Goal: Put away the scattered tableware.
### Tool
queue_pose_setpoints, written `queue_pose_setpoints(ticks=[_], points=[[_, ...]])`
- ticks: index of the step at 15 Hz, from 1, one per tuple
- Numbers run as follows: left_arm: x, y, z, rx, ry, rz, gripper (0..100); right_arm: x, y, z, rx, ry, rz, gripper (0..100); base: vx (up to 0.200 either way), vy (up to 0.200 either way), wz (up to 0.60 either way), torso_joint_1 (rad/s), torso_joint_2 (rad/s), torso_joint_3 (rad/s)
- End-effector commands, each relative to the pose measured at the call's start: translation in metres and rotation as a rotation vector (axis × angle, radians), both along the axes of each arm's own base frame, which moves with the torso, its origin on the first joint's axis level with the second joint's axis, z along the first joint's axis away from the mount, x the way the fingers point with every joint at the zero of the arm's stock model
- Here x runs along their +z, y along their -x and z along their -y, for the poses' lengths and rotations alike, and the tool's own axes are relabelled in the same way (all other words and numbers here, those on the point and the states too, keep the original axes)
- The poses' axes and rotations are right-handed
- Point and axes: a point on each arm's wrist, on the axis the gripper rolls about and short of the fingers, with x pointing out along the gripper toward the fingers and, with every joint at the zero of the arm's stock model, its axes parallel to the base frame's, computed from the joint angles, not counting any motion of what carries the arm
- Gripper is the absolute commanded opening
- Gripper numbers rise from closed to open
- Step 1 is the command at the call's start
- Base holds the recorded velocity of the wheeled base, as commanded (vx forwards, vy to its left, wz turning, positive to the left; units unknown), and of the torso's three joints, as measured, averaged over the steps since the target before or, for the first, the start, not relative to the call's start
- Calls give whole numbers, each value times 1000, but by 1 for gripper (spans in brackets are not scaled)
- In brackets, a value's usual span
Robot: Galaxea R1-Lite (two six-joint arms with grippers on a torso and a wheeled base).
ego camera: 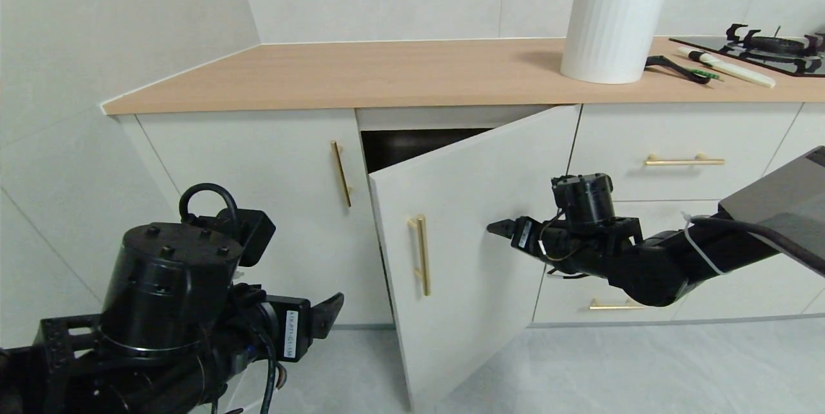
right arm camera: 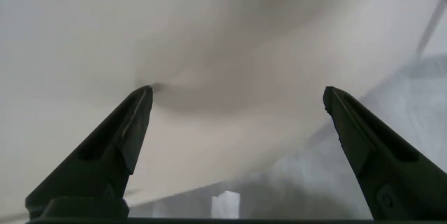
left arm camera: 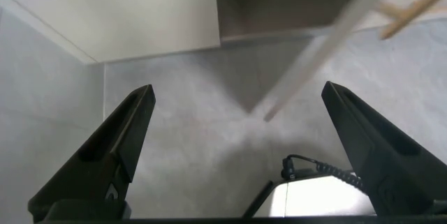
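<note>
The right end effector (ego camera: 497,228) is hovering with its fingers spread just in front of the half-open cabinet door (ego camera: 464,240) — well below the tableware (ego camera: 727,68), which is lying on the table (ego camera: 387,72) beside a white ribbed canister (ego camera: 615,14). The left end effector (left arm camera: 237,95) is hanging low near the floor — spread too.

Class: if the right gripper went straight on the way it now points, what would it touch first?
Probably the white face of the open cabinet door, close ahead of the right gripper in its wrist view. From the head view its gold handle lies farther along that line, though depth is unclear.
</note>
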Motion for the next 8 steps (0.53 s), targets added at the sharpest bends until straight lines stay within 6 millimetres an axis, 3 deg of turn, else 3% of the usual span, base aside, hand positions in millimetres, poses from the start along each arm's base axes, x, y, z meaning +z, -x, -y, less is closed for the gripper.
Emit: queue_pose_setpoints(ticks=[1,8], points=[[1,0,0,12,-5,8,100,-4,-2,-4,-2,-18,-8,100,0,0,0,0,0,0],[1,0,0,15,-6,9,100,-2,-15,-31,-54,-179,-28,100,0,0,0,0,0,0]])
